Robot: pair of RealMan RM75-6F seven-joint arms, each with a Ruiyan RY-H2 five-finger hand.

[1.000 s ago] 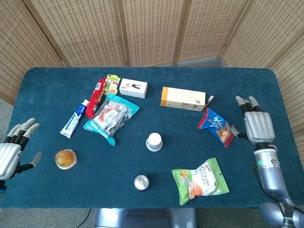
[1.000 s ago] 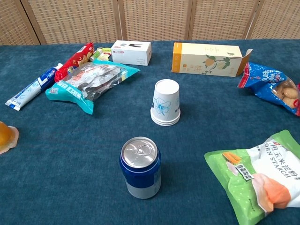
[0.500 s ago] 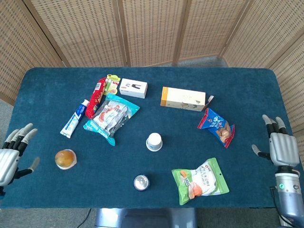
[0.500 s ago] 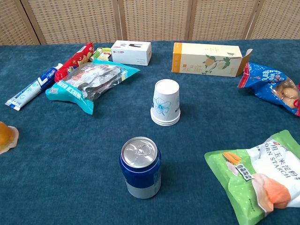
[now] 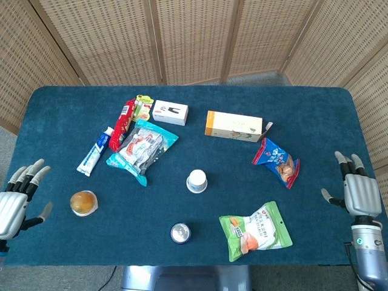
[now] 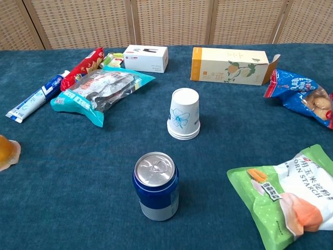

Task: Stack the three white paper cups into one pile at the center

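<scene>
A pile of white paper cups (image 5: pixel 197 180) (image 6: pixel 184 114) stands upside down at the middle of the blue table, layered rims showing at its base and a blue flower print on its side. My left hand (image 5: pixel 16 199) hovers at the table's left front edge, fingers spread, holding nothing. My right hand (image 5: pixel 356 189) is at the right edge, fingers apart and empty. Both hands are far from the cups and show only in the head view.
A blue can (image 6: pixel 156 186) stands in front of the cups. A green starch bag (image 5: pixel 255 230), a red-blue snack bag (image 5: pixel 276 161), an orange-white box (image 5: pixel 234 125), a small white box (image 5: pixel 170 112), a teal packet (image 5: pixel 142 150), toothpaste (image 5: pixel 96 151) and an orange jelly cup (image 5: pixel 83 202) lie around.
My right hand has drawn back from beside the snack bag to the table's right front edge. My left hand shifted only slightly. The cups have not moved.
</scene>
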